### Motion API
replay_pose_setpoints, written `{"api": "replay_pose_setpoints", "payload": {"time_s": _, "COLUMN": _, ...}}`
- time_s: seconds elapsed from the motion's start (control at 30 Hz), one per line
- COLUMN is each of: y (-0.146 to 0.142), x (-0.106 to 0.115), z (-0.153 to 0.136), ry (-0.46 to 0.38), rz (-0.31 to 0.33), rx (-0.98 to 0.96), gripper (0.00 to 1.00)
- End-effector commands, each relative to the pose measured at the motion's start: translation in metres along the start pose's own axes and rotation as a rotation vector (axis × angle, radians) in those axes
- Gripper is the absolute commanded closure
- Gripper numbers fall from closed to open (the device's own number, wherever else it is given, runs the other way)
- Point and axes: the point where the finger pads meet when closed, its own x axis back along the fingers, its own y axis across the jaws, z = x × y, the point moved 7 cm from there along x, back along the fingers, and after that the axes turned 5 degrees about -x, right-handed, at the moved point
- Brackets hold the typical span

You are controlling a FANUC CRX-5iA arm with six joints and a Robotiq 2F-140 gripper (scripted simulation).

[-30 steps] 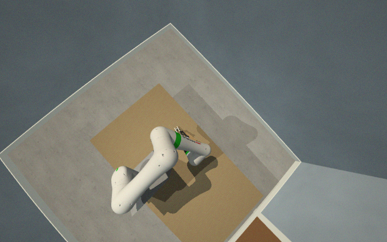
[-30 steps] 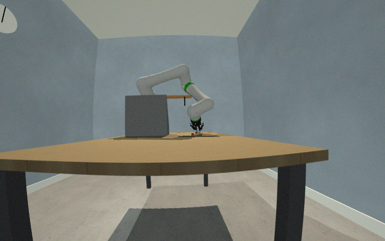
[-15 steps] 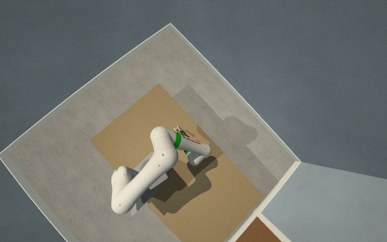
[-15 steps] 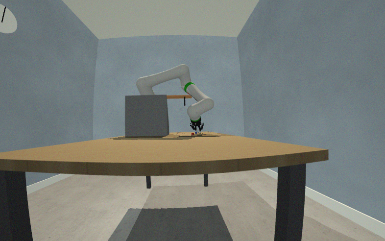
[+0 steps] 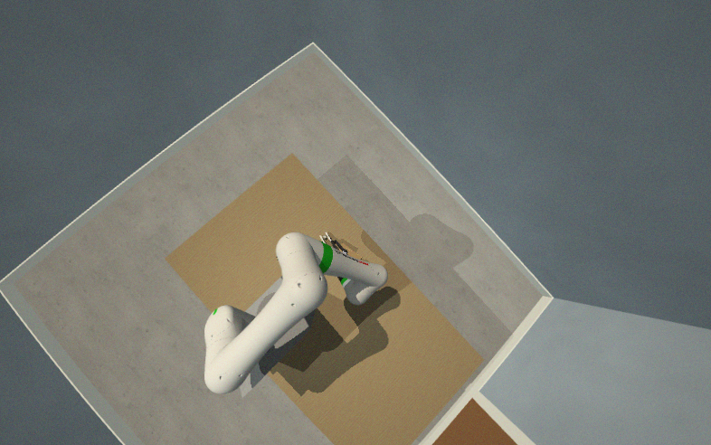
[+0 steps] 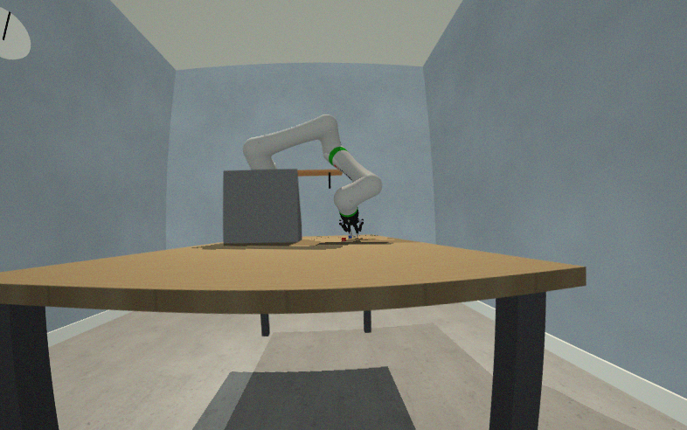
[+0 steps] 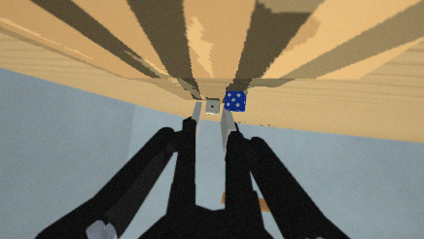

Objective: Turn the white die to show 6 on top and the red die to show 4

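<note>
White and small, the die I am working on sits on the tan wood-grain surface just past my fingertips, in line with the gap between them. The face turned toward my wrist camera carries a single dark pip. My hand is only narrowly parted and grips nothing: a sliver of space shows on each side between the pale pads and the white die. Just beside it, on the right of the wrist view and nearly touching, lies the blue die, showing five pale pips toward the camera. Long dark shadow stripes fan out across the wood beyond both dice. From the exterior view, the red die is a tiny speck on the counter close to my lowered hand; its top face is too small to read. My white arm bends down from behind a grey box standing on the counter's far part.
</note>
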Motion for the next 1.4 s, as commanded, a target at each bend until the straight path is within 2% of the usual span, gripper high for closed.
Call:
{"api": "replay_pose_setpoints", "payload": {"time_s": 0.0, "y": 0.000, "x": 0.000, "z": 0.000, "ry": 0.000, "rz": 0.000, "rx": 0.000, "gripper": 0.81}}
{"api": "replay_pose_setpoints", "payload": {"time_s": 0.73, "y": 0.000, "x": 0.002, "z": 0.000, "ry": 0.000, "rz": 0.000, "rx": 0.000, "gripper": 0.81}}
{"api": "replay_pose_setpoints", "payload": {"time_s": 0.97, "y": 0.000, "x": 0.014, "z": 0.000, "ry": 0.000, "rz": 0.000, "rx": 0.000, "gripper": 0.81}}
{"api": "replay_pose_setpoints", "payload": {"time_s": 1.2, "y": 0.000, "x": 0.040, "z": 0.000, "ry": 0.000, "rz": 0.000, "rx": 0.000, "gripper": 0.81}}
{"api": "replay_pose_setpoints", "payload": {"time_s": 1.37, "y": 0.000, "x": 0.049, "z": 0.000, "ry": 0.000, "rz": 0.000, "rx": 0.000, "gripper": 0.81}}
